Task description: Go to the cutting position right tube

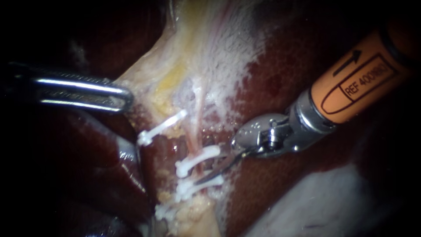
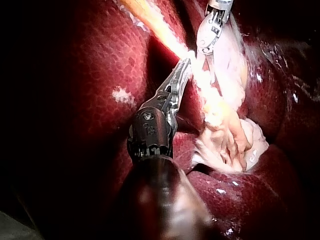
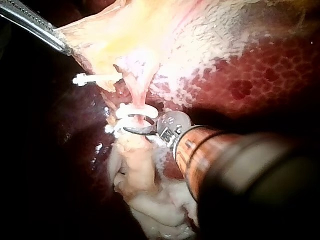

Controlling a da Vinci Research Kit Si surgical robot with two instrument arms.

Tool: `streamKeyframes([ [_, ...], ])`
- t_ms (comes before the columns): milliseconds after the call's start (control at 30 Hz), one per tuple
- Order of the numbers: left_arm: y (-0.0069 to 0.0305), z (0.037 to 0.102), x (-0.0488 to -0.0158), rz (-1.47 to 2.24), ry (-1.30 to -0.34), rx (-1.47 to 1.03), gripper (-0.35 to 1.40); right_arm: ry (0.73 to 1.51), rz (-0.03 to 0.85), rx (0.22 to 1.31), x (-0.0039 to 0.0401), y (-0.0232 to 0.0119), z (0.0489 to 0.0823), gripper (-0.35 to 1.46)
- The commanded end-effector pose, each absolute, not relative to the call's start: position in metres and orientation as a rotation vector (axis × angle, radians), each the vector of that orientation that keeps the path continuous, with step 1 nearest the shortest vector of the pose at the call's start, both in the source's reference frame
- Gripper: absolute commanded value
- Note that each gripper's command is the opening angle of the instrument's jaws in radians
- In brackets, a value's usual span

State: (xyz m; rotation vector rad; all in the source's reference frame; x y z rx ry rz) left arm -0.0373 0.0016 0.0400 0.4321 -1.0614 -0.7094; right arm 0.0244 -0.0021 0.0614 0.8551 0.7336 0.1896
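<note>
Currently: the right instrument [image 1: 215,166], on an orange-sleeved shaft from the upper right, ends in curved blades. In the endoscope view a gap shows between the blades and nothing is gripped, so they stand open. The tips lie at the right tube [image 1: 196,131], a thin pink strand running down the pale tissue sheet [image 1: 184,57]. They sit in the stretch between the upper clip [image 1: 197,158] and the lower clip [image 1: 195,186]. Cannot tell whether the tube sits fully between the blades or only against the lower one. In the right wrist view one dark blade crosses just beside the lower clip, touching or nearly touching it.

The left instrument [image 1: 126,96] comes in from the left with its jaws closed on the edge of the pale tissue sheet. It holds the sheet spread away from the liver [image 1: 280,79]. A further clip [image 1: 160,127] sits apart on the other strand and is not concerned here.

Judgement: the approach is nearly complete.
- Ease the open blades forward until the tube lies wholly across them, with both tips visible past its far side.
- Keep the blades in the gap, clear of both clips. The blade near the lower clip looks the tighter margin.
- Keep the left instrument's traction steady so the strand stays taut and straight.
- Risk: catching a clip, or taking only part of the tube.
</note>
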Motion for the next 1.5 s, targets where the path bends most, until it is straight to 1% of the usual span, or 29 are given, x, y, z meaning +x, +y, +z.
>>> streamKeyframes([
  [33, 0.0016, 0.04, -0.0374, -0.709, -1.061, 0.432, -0.35, 0.734, 0.185, 0.856, 0.0245, -0.0021, 0.0614, 0.41],
  [133, 0.0016, 0.04, -0.0374, -0.71, -1.061, 0.432, -0.35, 0.734, 0.189, 0.86, 0.0246, -0.0022, 0.0614, 0.36],
  [367, 0.0017, 0.0402, -0.0374, -0.709, -1.061, 0.432, -0.35, 0.741, 0.193, 0.861, 0.0253, -0.0022, 0.0616, 0.36],
  [833, 0.0017, 0.0403, -0.0374, -0.709, -1.061, 0.432, -0.35, 0.747, 0.195, 0.862, 0.0257, -0.0023, 0.0617, 0.29],
  [1500, 0.0016, 0.0404, -0.0375, -0.709, -1.061, 0.431, -0.35, 0.746, 0.194, 0.861, 0.0258, -0.0025, 0.0618, 0.29],
])
